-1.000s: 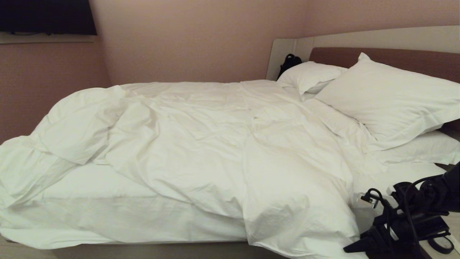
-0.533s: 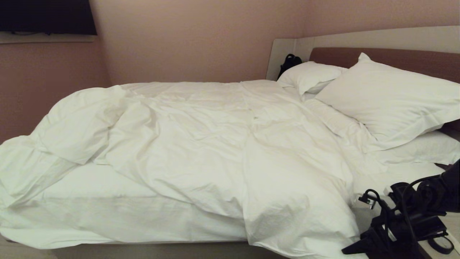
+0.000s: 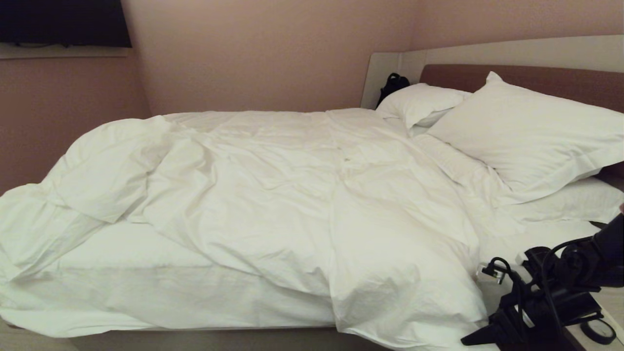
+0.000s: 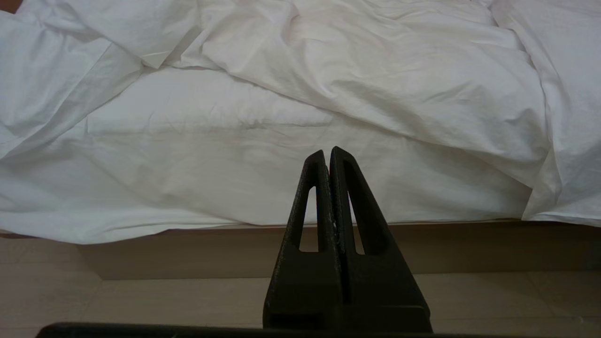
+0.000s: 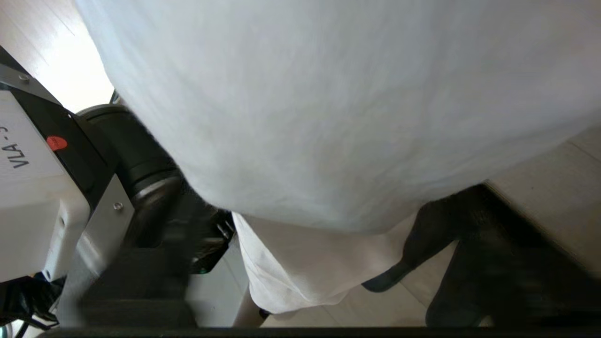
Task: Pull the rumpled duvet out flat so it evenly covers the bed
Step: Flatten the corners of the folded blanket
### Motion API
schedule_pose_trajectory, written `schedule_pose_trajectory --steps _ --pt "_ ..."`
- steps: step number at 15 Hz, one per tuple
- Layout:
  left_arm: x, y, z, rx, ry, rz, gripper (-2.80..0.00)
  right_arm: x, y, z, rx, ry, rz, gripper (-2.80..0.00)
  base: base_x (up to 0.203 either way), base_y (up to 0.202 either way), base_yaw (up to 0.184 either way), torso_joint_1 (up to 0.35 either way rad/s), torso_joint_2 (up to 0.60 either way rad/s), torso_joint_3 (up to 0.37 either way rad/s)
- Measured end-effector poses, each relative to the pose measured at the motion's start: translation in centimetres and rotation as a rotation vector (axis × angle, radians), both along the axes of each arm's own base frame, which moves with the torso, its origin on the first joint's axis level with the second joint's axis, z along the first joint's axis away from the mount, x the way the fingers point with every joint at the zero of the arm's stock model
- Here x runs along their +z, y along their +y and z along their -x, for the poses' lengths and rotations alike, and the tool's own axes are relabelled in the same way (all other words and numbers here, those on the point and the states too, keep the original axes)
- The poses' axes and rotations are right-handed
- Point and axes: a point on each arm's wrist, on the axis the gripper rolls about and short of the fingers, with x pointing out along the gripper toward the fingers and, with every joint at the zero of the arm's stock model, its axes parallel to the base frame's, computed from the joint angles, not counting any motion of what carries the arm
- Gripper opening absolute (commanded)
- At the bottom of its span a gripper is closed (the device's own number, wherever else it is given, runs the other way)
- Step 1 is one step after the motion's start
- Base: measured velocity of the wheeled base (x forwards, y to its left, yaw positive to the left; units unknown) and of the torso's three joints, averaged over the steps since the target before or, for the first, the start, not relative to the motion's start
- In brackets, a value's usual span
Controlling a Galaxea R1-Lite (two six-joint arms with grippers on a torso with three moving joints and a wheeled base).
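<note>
A: How is the bed (image 3: 204, 336) laid out?

B: A low bed is seen with its headboard at the far right. The duvet (image 3: 273, 204) is heaped across the middle and left of the mattress, with a fold hanging over the near edge towards the right. A strip of bare sheet (image 3: 146, 263) is left exposed along the near left side, and two pillows (image 3: 526, 136) are stacked at the right.

A: Where are the hands?

B: The right hand (image 3: 492, 331) is held low at the near right corner, beside the hanging fold. In its wrist view the fold's hem is seen drooping between the two fingers (image 5: 450, 234), which are set apart on either side of it; no pinch on the cloth can be made out. The left hand (image 4: 327, 157) is parked well above the floor facing the bed's near side, its fingers pressed together on nothing.

A: How should this step be done well?

B: It is judged that a grasp on the hanging edge is being prepared. The fold should be taken deep between the fingers, not by the thin hem alone, so that the thick filling is caught. The pull is best made slowly and outwards, so that the cloth is spread rather than dragged off the bed.
</note>
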Motion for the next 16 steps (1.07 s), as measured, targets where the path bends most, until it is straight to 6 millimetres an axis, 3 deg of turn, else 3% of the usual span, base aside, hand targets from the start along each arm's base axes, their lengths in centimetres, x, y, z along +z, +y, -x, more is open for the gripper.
schedule_pose_trajectory --steps 11,16 --pt "0.0 0.0 0.0 0.000 0.000 0.000 -2.80 0.1 0.0 0.2 -0.003 0.004 -0.001 -2.80 0.000 0.000 0.000 0.000 0.00 0.000" --pt "0.0 0.0 0.0 0.000 0.000 0.000 -2.80 1.3 -0.4 2.6 -0.046 0.022 -0.007 -2.80 0.000 0.000 0.000 0.000 0.00 0.000"
